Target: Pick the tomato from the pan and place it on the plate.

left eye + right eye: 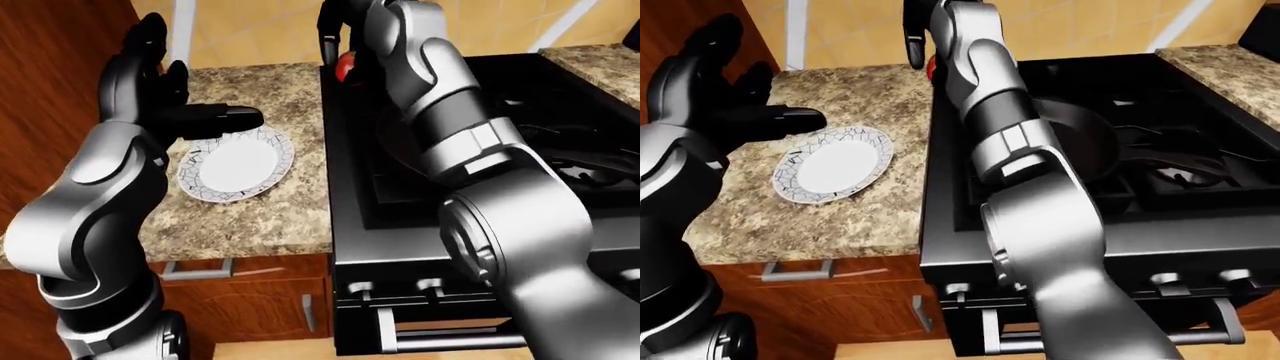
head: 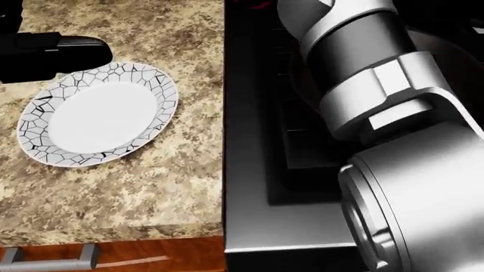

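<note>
Tomato held above the stove edge, plate to its left.

Your right hand [image 1: 338, 46] has its fingers closed round the tomato [image 1: 346, 66], clear of the pan [image 1: 1095, 146]; the plate [image 2: 98, 116] lies left and lower in the eye views. Your left hand [image 1: 175, 112], fingers apart, hovers over the plate's rim.

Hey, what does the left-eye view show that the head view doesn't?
Only the left-eye view shows the tomato, held up in the right hand over the stove's left edge, the left arm's full length, and the oven knobs. Only the head view shows a close top-down look at the counter edge. Both show the empty plate, the left hand beside it, and the right arm.
</note>
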Tool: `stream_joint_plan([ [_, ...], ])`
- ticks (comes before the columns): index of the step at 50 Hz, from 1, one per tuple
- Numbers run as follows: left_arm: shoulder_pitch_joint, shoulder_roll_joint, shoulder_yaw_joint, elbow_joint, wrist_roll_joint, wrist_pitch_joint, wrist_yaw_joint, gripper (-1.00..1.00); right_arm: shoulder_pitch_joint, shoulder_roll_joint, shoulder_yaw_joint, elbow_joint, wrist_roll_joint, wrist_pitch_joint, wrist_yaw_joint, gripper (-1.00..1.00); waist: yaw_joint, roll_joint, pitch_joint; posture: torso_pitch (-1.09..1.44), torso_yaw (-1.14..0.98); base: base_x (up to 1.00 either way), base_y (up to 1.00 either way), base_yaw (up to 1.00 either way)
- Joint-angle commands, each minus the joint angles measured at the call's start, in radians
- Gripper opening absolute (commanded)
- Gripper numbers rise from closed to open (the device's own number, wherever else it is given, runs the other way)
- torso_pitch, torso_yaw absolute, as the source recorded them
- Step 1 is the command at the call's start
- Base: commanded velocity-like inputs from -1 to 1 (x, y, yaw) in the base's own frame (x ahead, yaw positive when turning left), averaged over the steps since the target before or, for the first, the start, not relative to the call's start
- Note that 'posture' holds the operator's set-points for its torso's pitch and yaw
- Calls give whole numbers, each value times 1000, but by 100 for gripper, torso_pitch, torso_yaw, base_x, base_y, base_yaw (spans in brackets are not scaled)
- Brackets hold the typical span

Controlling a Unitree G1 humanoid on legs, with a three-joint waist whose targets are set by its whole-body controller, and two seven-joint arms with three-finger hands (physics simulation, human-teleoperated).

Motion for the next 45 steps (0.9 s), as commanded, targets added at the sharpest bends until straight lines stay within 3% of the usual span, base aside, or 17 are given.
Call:
stream_joint_plan([
  [1, -31, 15, 13, -24, -3, -30, 2, 100, -42, 9, 1, -32, 13, -8, -41, -65, 0, 5, -32, 0, 0, 0, 0, 0],
  [12, -26, 24, 17, -28, -25, -35, 16, 100, -55, 99, 9, 7, 68, 5, -107, -65, -2, 14, -31, 0, 0, 0, 0, 0],
  [27, -29, 34, 21, -28, -46, -34, 30, 100, -35, 165, 19, 25, 133, 8, -191, -68, -2, 20, -32, 0, 0, 0, 0, 0],
  [45, -32, 45, 24, -26, -66, -35, 42, 100, -3, 242, -11, 64, 333, -38, -377, -55, -3, 25, -36, 0, 0, 0, 0, 0],
])
